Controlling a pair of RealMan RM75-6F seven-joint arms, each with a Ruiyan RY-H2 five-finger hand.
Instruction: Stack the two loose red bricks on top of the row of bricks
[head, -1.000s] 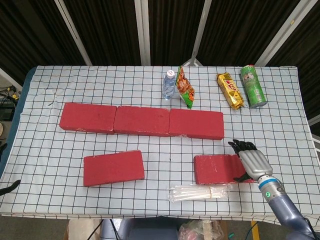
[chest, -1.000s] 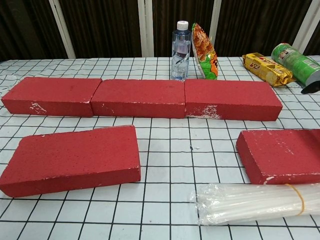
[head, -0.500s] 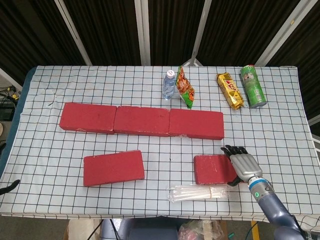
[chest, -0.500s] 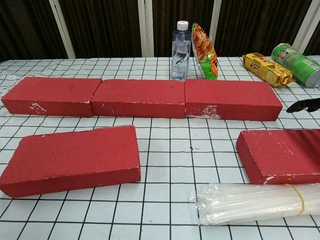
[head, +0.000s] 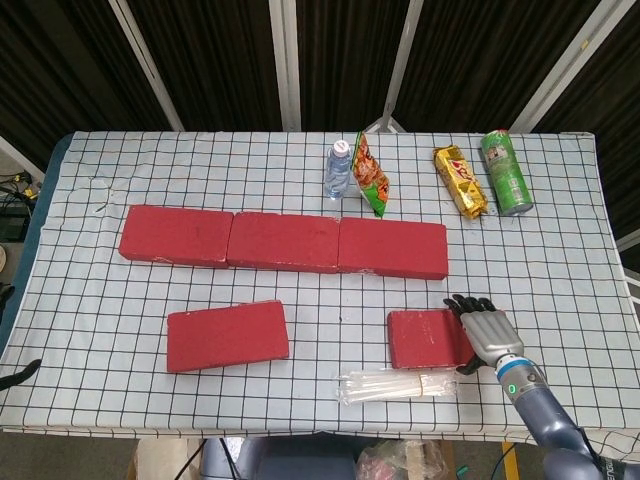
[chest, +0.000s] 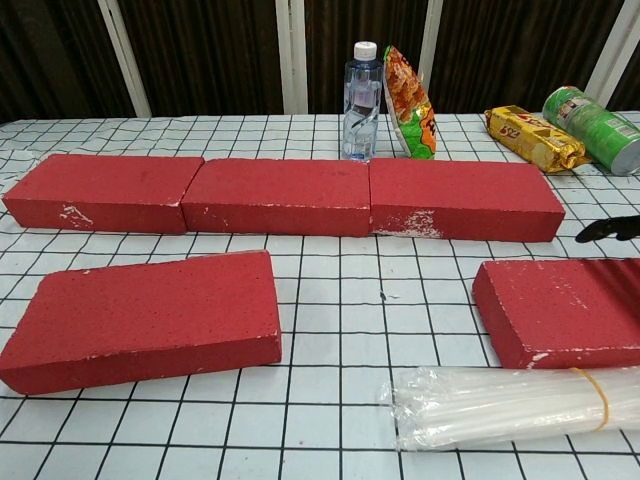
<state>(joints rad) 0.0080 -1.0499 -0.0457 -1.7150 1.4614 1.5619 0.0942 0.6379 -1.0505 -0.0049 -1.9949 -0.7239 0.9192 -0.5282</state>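
One straw bundle (head: 398, 385) just before right brick (head: 430, 338); right hand (head: 487, 330) spread over brick.

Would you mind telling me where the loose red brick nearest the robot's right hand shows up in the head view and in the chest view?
Head view: the right loose brick lies lower right of centre, with the right hand over its right end.
Chest view: the same brick sits at the right edge, cut off by the frame.
Shared landmark: the bundle of clear straws lies just in front of it in both views.
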